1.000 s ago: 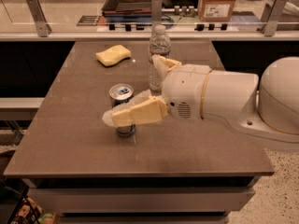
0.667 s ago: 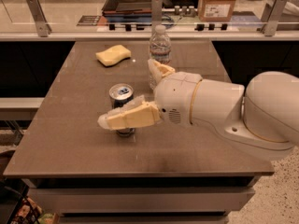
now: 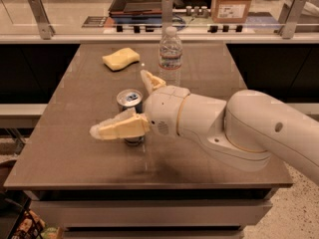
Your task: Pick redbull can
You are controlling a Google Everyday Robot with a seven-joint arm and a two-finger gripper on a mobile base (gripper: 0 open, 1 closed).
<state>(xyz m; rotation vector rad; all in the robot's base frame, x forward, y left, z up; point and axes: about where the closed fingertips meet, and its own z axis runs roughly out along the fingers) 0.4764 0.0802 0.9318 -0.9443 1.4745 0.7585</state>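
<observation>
Now that the arm has slid further left over the table (image 3: 70,148), the gripper (image 3: 121,104) brackets the redbull can (image 3: 130,99) standing centre-left of the frame, its jaws spread either side, not yet pinching; closing them seems the next step.

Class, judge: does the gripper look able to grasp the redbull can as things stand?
Probably yes: the open gripper straddles the redbull can; the water bottle stands farther back, not between them.
</observation>
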